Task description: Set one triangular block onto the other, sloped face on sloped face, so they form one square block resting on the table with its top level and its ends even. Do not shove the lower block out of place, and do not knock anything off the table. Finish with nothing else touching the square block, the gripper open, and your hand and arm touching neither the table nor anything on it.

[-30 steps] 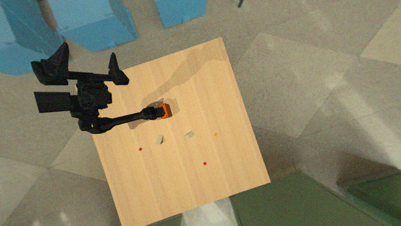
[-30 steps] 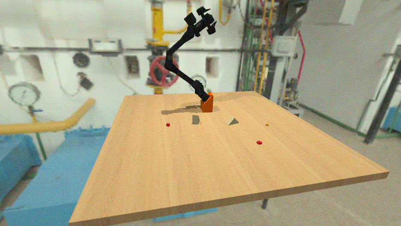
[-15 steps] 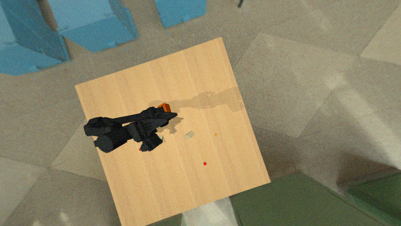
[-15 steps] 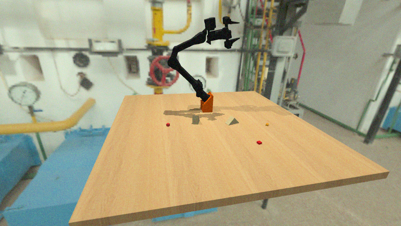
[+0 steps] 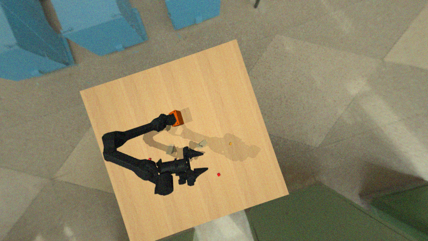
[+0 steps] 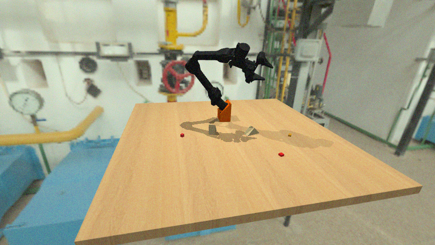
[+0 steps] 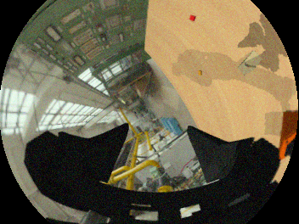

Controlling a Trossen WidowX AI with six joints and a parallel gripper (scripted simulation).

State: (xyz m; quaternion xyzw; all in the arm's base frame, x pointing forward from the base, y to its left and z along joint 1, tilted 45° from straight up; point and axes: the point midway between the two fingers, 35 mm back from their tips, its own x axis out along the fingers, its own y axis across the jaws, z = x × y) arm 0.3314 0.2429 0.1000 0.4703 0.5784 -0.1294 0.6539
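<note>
One grey-green triangular block (image 5: 171, 148) (image 6: 212, 130) stands on the table, left of the other in the top and exterior views. The other triangular block (image 5: 202, 143) (image 6: 251, 131) (image 7: 251, 62) sits apart to its right, its sloped side showing in the exterior view. The arm's shadow falls around both. My gripper (image 5: 205, 161) (image 6: 268, 73) (image 7: 159, 127) is open and empty, high above the table, tilted and pointing out to the side. The wrist view shows nothing between the fingers.
A red cube (image 5: 149, 159) (image 6: 182, 135) lies left of the blocks. Another red piece (image 5: 218, 174) (image 6: 281, 154) (image 7: 192, 18) and a small orange piece (image 5: 230, 143) (image 6: 289, 134) (image 7: 200, 73) lie to the right. The orange arm base (image 5: 178, 117) (image 6: 224, 112) stands behind the blocks on the table (image 5: 209, 74) (image 6: 213, 182).
</note>
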